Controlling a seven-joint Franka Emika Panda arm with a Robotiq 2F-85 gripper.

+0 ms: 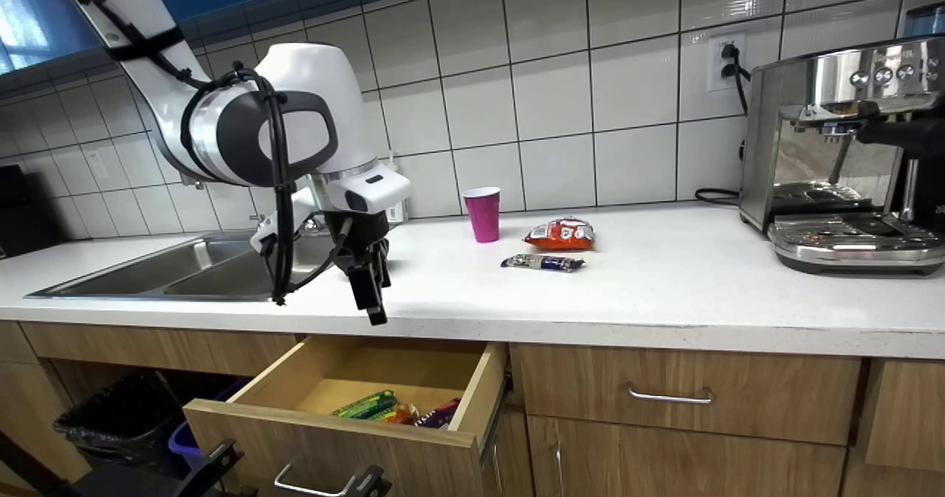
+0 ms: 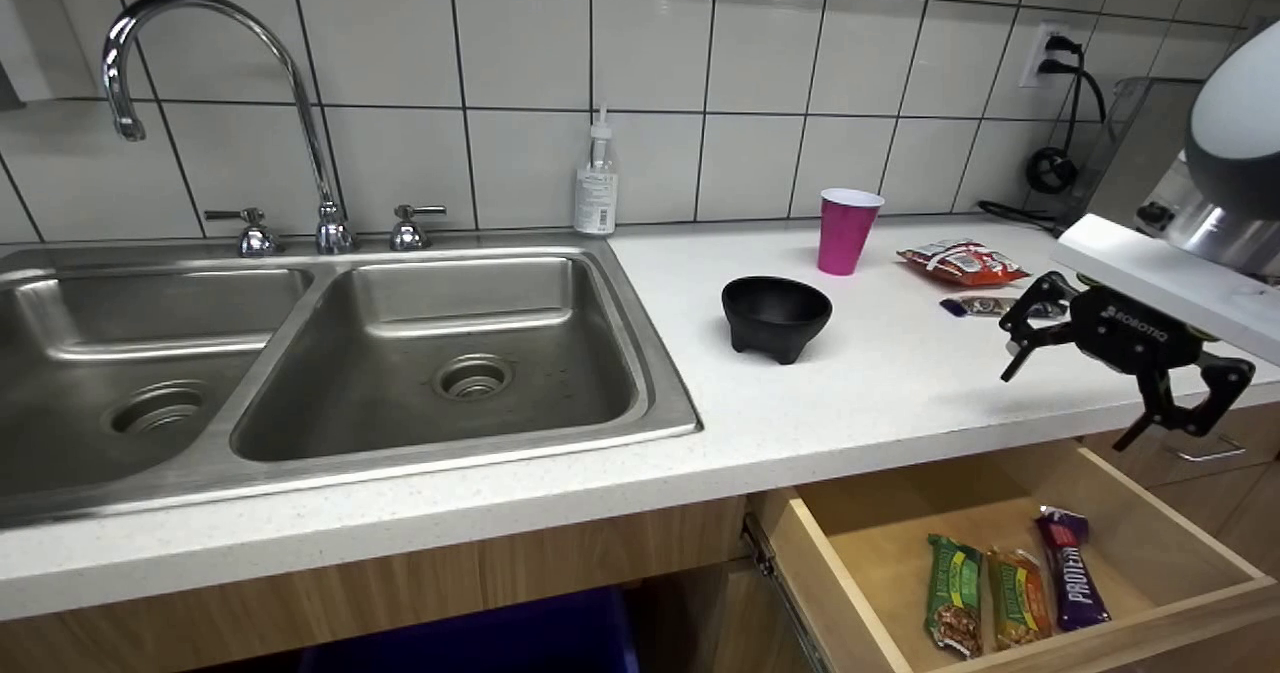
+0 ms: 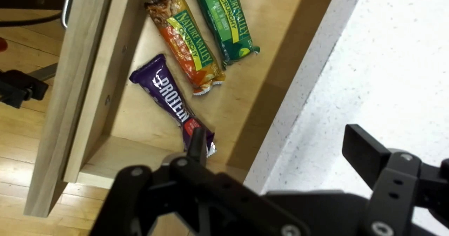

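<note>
My gripper hangs above the counter's front edge and the pulled-out wooden drawer, its fingers spread wide with nothing between them. In the wrist view one finger overlaps the end of a purple protein bar, while the opposite finger is over the white counter. Beside the purple bar in the drawer lie an orange granola bar and a green granola bar. All three rest flat on the drawer bottom, below the gripper and apart from it.
On the counter are a pink cup, a red snack bag, a blue-silver wrapped bar and a black bowl. A double sink and an espresso machine flank them. A bin stands below.
</note>
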